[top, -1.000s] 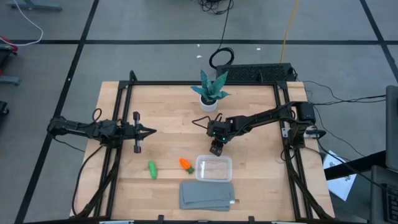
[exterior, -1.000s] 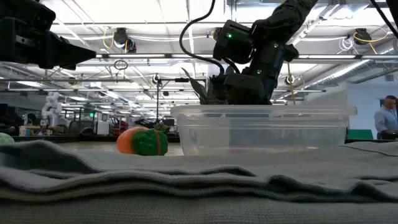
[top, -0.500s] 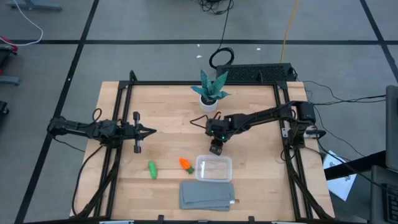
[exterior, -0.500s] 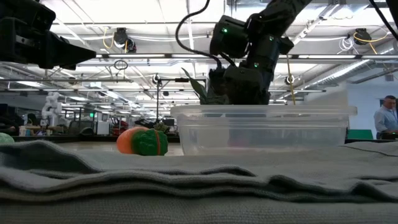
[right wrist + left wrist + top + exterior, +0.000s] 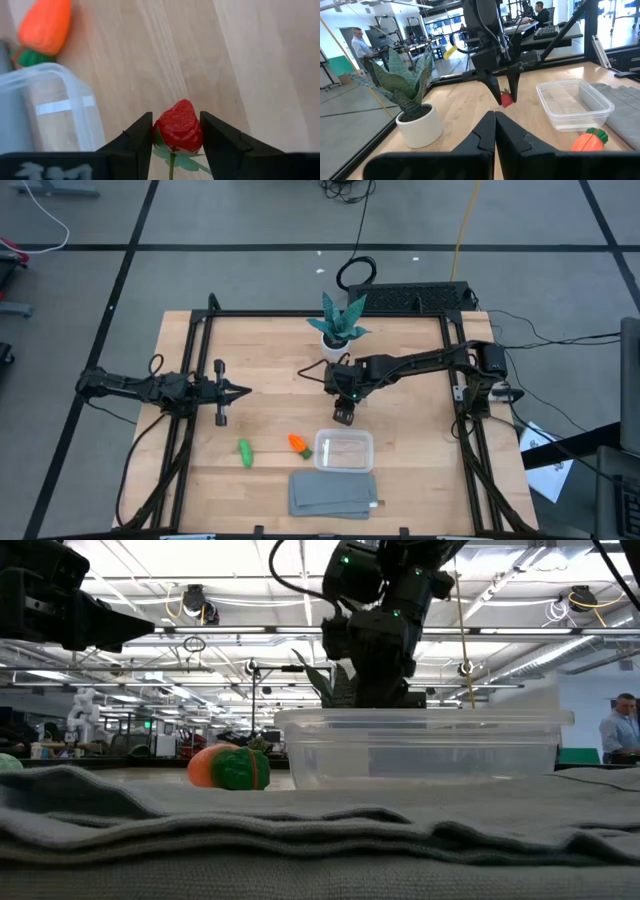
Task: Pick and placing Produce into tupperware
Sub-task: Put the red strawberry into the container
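A: From the left, what lies where?

B: Left gripper at nine o'clock, fingers pressed together. The green piece lies at seven, long axis toward twelve. The carrot at six points its green top toward four.

A: And the strawberry?

B: Pinched in the right gripper, tip downward, above the worktop near centre. The tupperware, just right of the carrot, holds nothing.

The tupperware sat near the tabletop's front edge, the cloth before it, the carrot just left, the green piece farther left.
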Controlling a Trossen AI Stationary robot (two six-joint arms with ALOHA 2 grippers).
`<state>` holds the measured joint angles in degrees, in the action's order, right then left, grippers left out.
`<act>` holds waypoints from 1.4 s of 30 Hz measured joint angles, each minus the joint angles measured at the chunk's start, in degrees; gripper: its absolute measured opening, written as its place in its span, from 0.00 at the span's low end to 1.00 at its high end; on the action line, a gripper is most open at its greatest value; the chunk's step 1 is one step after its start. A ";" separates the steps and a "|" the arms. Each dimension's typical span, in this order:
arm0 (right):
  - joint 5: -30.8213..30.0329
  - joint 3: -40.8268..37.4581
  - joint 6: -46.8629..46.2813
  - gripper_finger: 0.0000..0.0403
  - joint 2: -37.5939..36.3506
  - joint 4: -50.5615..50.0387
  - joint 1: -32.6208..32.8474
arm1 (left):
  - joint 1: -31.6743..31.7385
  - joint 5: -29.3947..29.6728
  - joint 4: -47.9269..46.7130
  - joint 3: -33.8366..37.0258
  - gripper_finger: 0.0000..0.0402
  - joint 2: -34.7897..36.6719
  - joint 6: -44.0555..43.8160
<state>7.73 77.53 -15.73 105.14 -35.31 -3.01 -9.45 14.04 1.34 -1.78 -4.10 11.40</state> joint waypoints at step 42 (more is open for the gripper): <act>3.33 9.10 12.86 0.34 -3.50 -6.32 2.53 | 0.00 0.00 -0.35 0.00 0.02 0.00 -1.18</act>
<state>11.06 86.63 -2.87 101.65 -41.63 -0.47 -9.45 14.04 0.99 -1.78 -4.10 10.22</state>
